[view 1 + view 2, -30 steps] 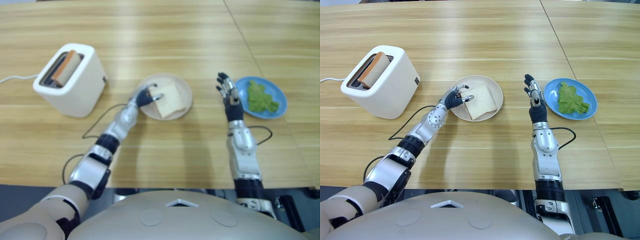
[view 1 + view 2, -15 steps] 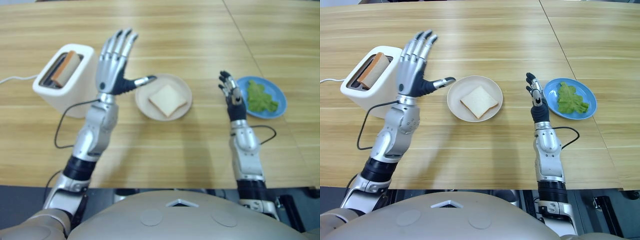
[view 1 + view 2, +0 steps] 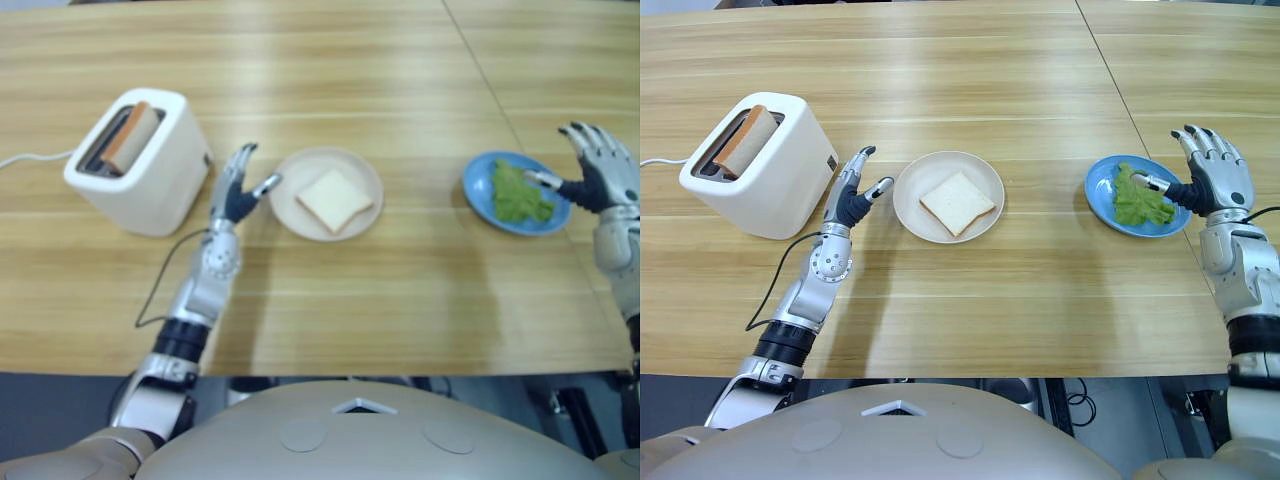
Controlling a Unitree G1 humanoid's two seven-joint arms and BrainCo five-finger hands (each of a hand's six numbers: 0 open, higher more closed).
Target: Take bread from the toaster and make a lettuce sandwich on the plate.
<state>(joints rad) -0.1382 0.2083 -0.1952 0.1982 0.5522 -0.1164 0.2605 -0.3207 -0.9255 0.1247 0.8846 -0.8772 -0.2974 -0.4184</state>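
Beside the lettuce (image 3: 1137, 203), the right hand (image 3: 1212, 180) was held spread, empty; the left hand (image 3: 852, 195) was held open between toaster (image 3: 770, 190) and bread slice (image 3: 956, 202).

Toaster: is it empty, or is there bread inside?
Not empty. A brown slice of bread stands in the toaster, its top poking above the slot.

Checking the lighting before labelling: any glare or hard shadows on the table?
Left eye view: a pale sheen lies on the table beyond the beige plate. Right eye view: even light; the toaster and blue plate cast only soft shadows.
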